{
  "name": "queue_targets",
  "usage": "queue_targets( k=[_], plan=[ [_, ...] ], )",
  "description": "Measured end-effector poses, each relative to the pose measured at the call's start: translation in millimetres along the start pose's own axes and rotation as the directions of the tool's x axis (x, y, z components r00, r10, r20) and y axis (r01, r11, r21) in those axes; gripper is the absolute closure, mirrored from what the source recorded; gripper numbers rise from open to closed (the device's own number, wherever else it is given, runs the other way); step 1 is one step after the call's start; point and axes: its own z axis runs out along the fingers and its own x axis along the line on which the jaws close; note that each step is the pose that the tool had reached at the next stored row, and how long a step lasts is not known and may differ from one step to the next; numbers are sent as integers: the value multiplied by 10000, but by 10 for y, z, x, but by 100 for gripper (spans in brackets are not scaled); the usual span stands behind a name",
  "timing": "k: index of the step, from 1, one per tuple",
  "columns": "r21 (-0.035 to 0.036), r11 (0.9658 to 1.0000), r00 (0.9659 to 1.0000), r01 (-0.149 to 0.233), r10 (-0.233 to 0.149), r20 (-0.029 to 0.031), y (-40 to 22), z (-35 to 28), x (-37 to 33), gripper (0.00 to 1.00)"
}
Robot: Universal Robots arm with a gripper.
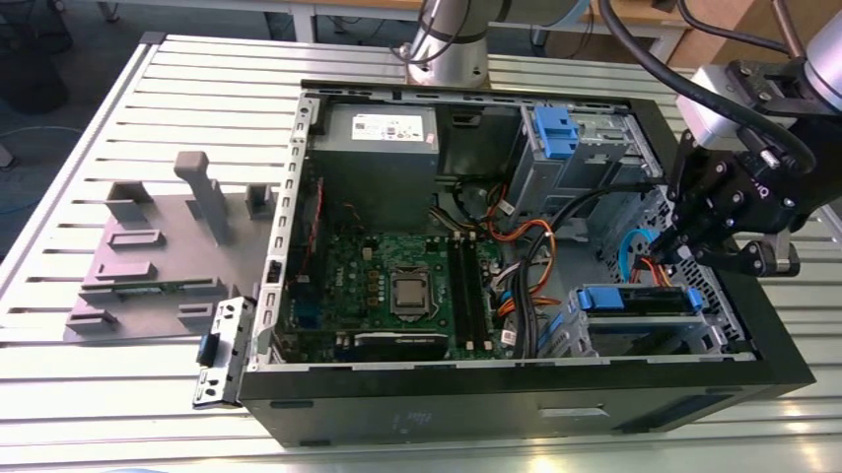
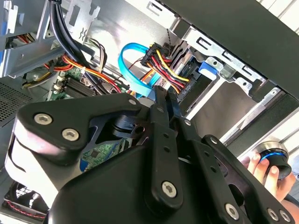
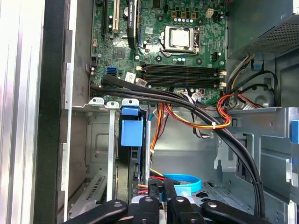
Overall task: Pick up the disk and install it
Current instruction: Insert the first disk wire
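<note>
Over the exterior view's right side of the open computer case (image 1: 526, 394), the gripper (image 1: 673, 254) hangs just above the near drive cage. The disk (image 1: 638, 299) sits in that cage, its blue carrier facing up. The exterior view alone takes in the slatted table (image 1: 79, 148) and the grey fixture (image 1: 158, 246) lying well to the left of the case.

The first wrist view looks down past the fingertips (image 3: 153, 189) into the bay. There the disk (image 3: 131, 133) stands on edge in its slot, with the motherboard (image 3: 187, 28) beyond it.

The second wrist view adds a person's hand (image 2: 259, 169) on a round knob (image 2: 273, 156) outside the case.

In both wrist views the pincer's fingers are pressed nearly together with a cable plug between them. Their tips sit close to the blue data cable (image 2: 133, 65) and the wire bundle (image 2: 163, 65).
</note>
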Motion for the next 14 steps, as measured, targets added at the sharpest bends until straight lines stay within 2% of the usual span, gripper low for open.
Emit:
queue_targets(
  k=[14],
  plan=[
    [-1, 10000, 10000, 9, -9, -4, 56, 46, 92, 84]
  ],
)
